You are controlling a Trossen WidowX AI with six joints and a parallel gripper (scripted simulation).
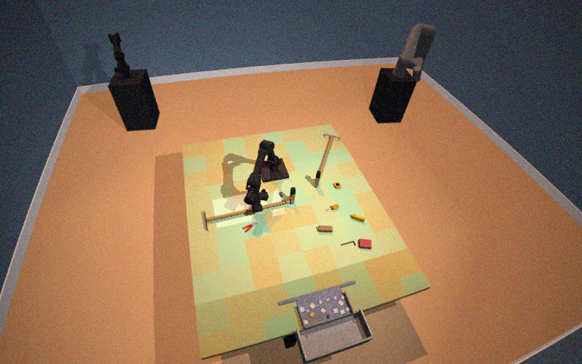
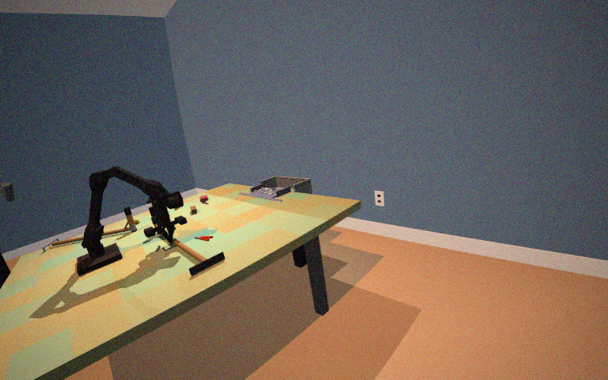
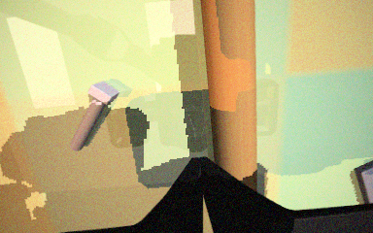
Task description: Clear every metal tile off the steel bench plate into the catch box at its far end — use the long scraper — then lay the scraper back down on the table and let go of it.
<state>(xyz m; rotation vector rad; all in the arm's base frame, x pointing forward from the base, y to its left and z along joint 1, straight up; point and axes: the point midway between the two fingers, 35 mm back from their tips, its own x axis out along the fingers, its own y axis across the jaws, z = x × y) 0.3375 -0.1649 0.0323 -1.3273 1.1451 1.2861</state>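
The long scraper (image 1: pixel 231 214) (image 2: pixel 190 250) (image 3: pixel 233 58) lies on the table, wooden handle across in front of the arm, wide dark blade at its left end in the top view. My gripper (image 1: pixel 257 209) (image 2: pixel 170 242) (image 3: pixel 199 164) is shut and empty, fingertips pointing down close beside the handle; whether they touch it I cannot tell. The steel bench plate (image 1: pixel 317 319) is at the table's far end, with several small pale tiles (image 1: pixel 311 305), an orange one (image 1: pixel 311 314) and a dark one (image 1: pixel 327 316) scattered on it. The catch box (image 1: pixel 334 341) (image 2: pixel 296 184) adjoins its far side and looks empty.
A second long-handled tool (image 1: pixel 326 154) (image 2: pixel 71 241) lies beside the arm's base. Red pliers (image 1: pixel 250 227) (image 2: pixel 206 238) lie just beyond the scraper. A bolt-like piece (image 3: pixel 87 126) lies near the fingers. A brown block (image 1: pixel 324 228), a red block (image 1: pixel 364 243) and a yellow piece (image 1: pixel 357 217) lie farther off.
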